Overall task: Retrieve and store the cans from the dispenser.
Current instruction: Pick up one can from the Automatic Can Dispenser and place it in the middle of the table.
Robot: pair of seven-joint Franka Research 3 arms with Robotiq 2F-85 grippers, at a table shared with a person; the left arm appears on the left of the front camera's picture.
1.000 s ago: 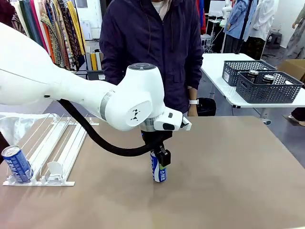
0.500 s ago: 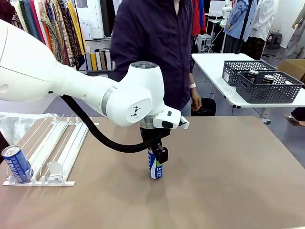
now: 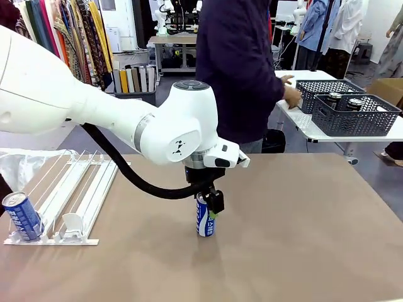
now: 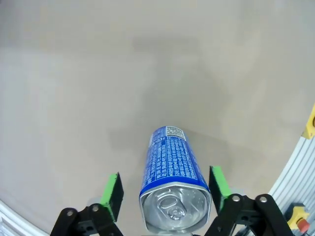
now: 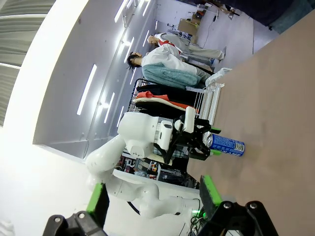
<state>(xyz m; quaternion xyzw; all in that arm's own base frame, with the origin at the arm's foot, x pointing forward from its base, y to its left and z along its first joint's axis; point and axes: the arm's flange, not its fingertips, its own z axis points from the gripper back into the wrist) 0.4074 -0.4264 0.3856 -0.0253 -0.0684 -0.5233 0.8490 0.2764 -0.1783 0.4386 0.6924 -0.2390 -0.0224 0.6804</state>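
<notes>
brown surface (image 3: 315,220) carries one blue can (image 3: 205,221) upright at centre. left hand (image 3: 211,202), clamped a second ago, now stands released, pads clear either side of it. can is retrieved, not yet stored. dispenser (image 3: 82,189) at 9 o'clock holds a second can (image 3: 21,217). right hand (image 5: 153,194) released, empty.

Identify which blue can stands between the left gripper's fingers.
The upright blue can at mid-table: the left gripper has its fingers open on either side of it. The other blue can leans at the front of the dispenser.
</notes>
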